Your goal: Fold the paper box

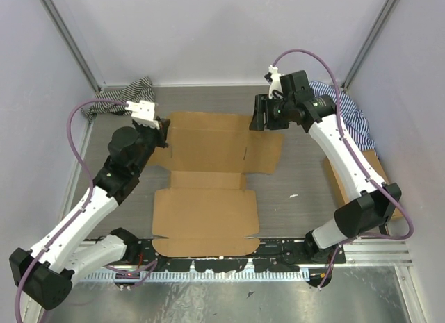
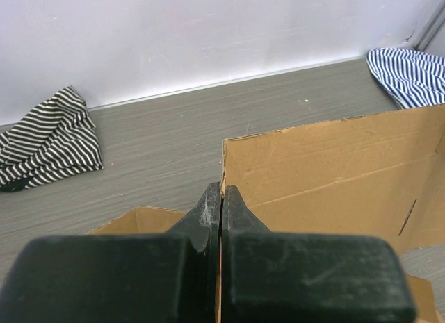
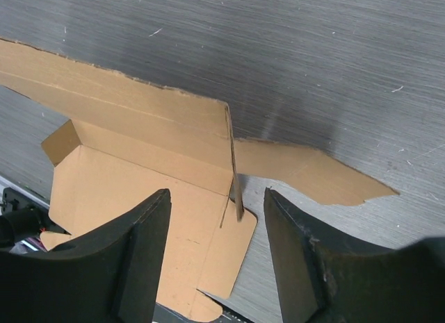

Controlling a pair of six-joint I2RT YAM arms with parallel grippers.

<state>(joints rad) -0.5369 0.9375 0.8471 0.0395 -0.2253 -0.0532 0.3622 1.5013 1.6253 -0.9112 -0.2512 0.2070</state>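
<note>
Folding has barely begun: the paper box (image 1: pixel 205 198) lies mid-tabletop (image 1: pixel 299 177), mostly a flat sheet holding nothing, with only its far panel raised. The left gripper (image 2: pixel 221 198) is closed, apparently pinching that panel's left edge. The right gripper (image 3: pixel 215 198) stands open astride its right end, and the near panels and flaps are not yet folded.

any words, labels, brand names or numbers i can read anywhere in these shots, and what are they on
No readable text shows in any view.
paper box: plain brown cardboard, no print or label.
striped cloths: stripes only, no tag visible.
robot arms: no legible markings.
</note>
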